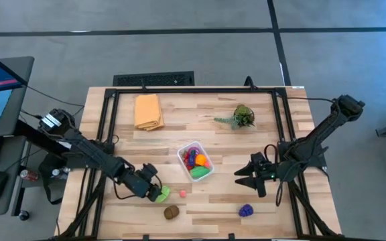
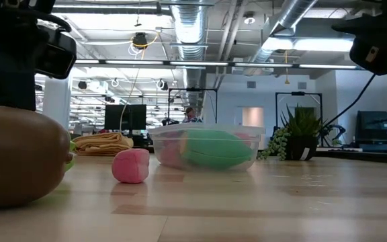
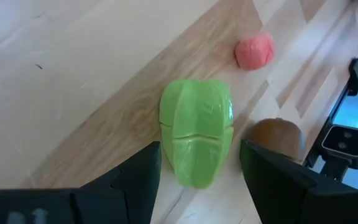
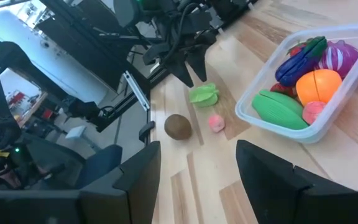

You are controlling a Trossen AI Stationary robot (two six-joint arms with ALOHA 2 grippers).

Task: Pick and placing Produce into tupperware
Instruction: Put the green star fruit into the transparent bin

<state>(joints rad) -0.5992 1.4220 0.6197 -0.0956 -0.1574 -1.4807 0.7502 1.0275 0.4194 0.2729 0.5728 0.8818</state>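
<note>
High view shows the left gripper (image 1: 161, 195) low over the table, its open fingers (image 3: 135, 180) straddling a green piece (image 1: 164, 193) without pinching it. Just past its tips lie a pink piece (image 1: 182, 193) and a brown piece (image 1: 171, 212). Farther right stands the tupperware (image 1: 181, 151), filled with produce. Beyond it, the right gripper (image 1: 242, 175) hovers parted and empty, a purple piece (image 1: 246, 211) near its tips.

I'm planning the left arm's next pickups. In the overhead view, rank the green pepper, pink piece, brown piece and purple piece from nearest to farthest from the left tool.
1. Green pepper: right at the left tool, between its open fingers.
2. Pink piece: just beyond the pepper, towards the container.
3. Brown piece: near the table's front edge; close to the pink piece's distance.
4. Purple piece: far over, on the right arm's side.
</note>
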